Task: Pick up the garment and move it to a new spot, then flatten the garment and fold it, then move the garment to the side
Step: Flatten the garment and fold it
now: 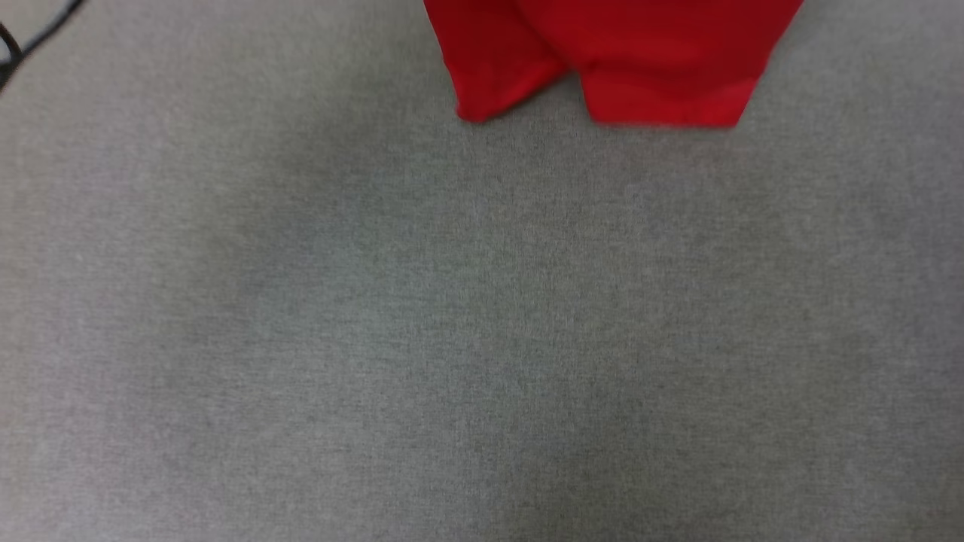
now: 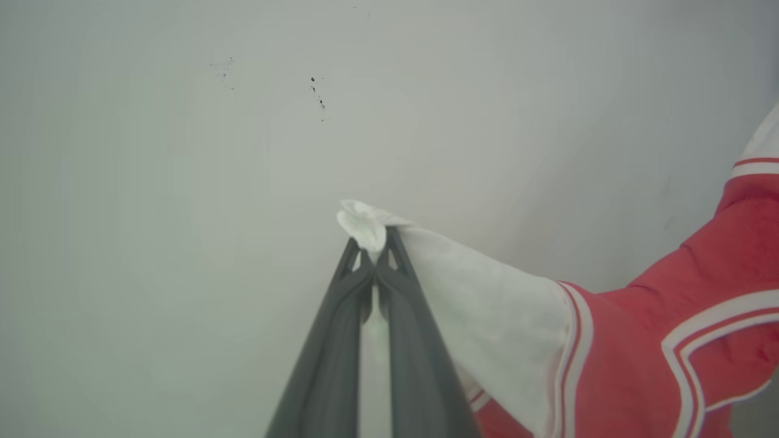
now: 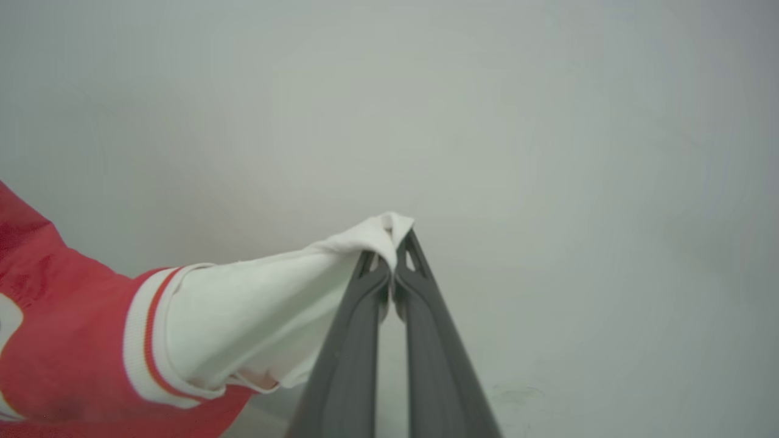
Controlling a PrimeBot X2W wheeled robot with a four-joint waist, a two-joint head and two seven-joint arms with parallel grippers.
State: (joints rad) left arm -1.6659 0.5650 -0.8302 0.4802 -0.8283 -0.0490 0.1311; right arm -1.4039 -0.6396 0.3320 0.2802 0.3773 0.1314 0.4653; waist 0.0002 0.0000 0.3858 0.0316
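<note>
Where your head view looks down on the grey surface point(image 1: 482, 339), you see the garment point(image 1: 617, 60) at its top edge, red hem lowest. Your left end effector point(image 2: 372, 241) is clamped on a bunch of white sleeve cloth; your right end effector point(image 3: 392, 247) pinches the opposite white sleeve. Black cable point(image 1: 38, 34) crosses the top-left corner.

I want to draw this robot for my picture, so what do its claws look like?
The left claw and the right claw look the same. Each has two long, thin fingers in plain matte dark grey. They are wider at the bottom and taper to slim tips, with small triangle-shaped cut-outs near the ends.
</note>
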